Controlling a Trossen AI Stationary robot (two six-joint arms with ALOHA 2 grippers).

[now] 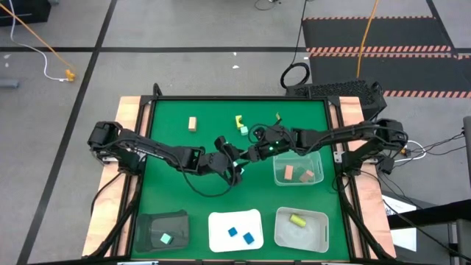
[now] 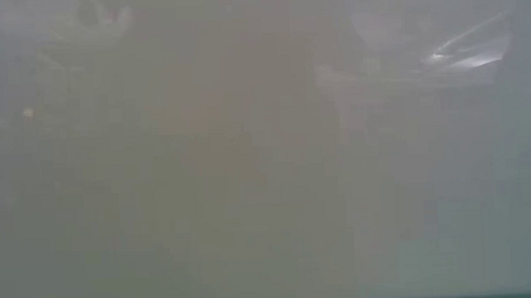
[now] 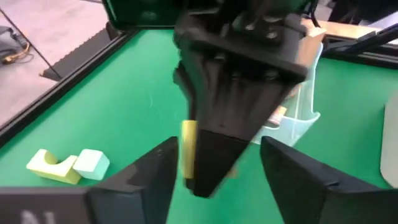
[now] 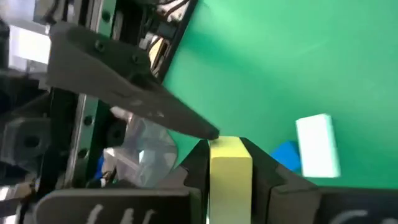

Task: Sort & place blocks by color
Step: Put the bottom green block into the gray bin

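Pinching a yellow block between my right gripper fingers, closed tight on its two flat sides, mid-table above the green mat. My left gripper sits right opposite, jaws parted around my right fingers and the block, nothing held by it. Looks like a handover between arms, my guess. The block looks rigid, light, smooth-faced; flat parallel faces give a good grip, but painted surfaces could slip if only a corner is caught, so take it across the wide faces, centred. Not fragile, a drop would only bounce it away. Other blocks: a yellow arch piece touching a mint cube on the mat, a tan block farther off, two blue ones on the white tray, a yellow one in the grey-white bin.
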